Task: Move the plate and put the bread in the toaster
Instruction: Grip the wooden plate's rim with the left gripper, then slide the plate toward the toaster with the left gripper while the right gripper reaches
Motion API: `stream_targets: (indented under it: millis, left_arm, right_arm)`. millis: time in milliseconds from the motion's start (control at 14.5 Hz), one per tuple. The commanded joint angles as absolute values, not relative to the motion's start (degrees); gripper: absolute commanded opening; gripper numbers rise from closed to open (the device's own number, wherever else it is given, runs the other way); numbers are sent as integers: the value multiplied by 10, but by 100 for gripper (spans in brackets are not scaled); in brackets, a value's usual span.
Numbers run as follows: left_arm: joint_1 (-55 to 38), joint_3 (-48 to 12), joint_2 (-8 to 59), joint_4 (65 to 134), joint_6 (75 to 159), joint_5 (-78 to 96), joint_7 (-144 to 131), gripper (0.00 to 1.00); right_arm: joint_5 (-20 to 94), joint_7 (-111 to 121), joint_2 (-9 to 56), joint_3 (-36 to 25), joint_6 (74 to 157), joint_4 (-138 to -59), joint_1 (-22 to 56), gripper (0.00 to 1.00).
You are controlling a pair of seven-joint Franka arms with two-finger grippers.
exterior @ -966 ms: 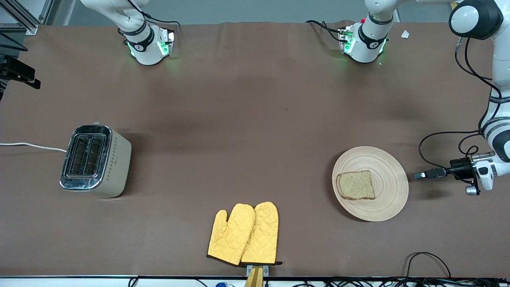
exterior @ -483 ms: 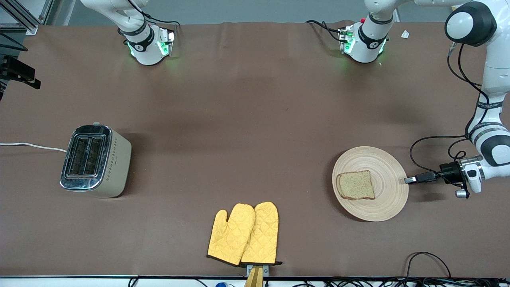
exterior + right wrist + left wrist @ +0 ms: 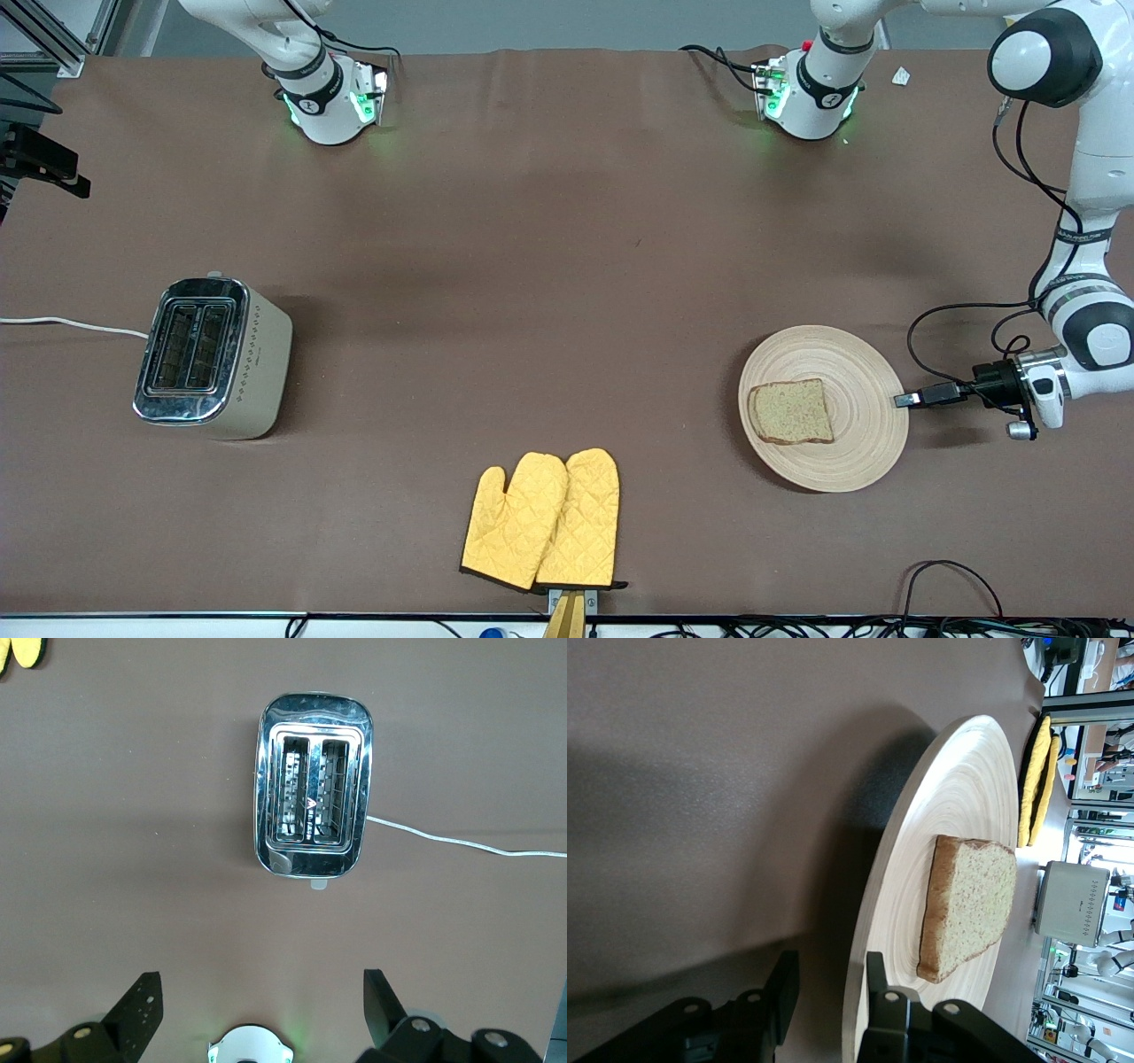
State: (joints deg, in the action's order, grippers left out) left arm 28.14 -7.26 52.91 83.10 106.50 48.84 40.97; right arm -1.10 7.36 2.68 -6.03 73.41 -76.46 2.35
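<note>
The round light-wood plate (image 3: 861, 372) lies toward the left arm's end of the table with the slice of brown bread (image 3: 791, 412) on it. My left gripper (image 3: 904, 400) is low at the plate's rim on the side toward the left arm's end. In the left wrist view it (image 3: 830, 988) is open, with the plate's rim (image 3: 859, 992) between its fingers and the bread (image 3: 970, 904) lying farther in. The cream and chrome toaster (image 3: 208, 354) stands at the right arm's end, slots up. My right gripper (image 3: 261, 1005) is open and empty, high over the table beside the toaster (image 3: 313, 811).
A pair of yellow oven mitts (image 3: 542, 521) lies near the table's front edge, midway between toaster and plate. The toaster's white cord (image 3: 71, 324) runs off the table's end. Both arm bases stand along the table's farthest edge. Cables lie near the front edge at the left arm's end.
My left gripper has moved along the table toward the plate, and its fingertips now reach the rim. The plate, bread and toaster have not moved.
</note>
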Motion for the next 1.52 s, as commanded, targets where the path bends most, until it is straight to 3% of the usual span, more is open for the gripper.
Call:
stream_targets:
  millis: [0, 207, 759, 1172, 1448]
  left_arm:
    - [281, -75, 536, 822, 1064, 501, 420, 34]
    - [281, -80, 538, 822, 1063, 502, 420, 29]
    - [282, -88, 539, 821, 1056, 502, 466, 2]
    - [282, -119, 531, 804, 1001, 488, 465, 0]
    - [275, -182, 531, 804, 967, 476, 462, 1]
  right_arm:
    - [-18, 71, 22, -58, 734, -767, 25, 100]
    - [-18, 71, 22, -58, 735, -768, 25, 100]
    - [-12, 78, 23, -60, 737, -769, 18, 100]
    - [-10, 72, 26, -59, 737, -769, 23, 100]
    - [-11, 77, 24, -62, 737, -770, 10, 100]
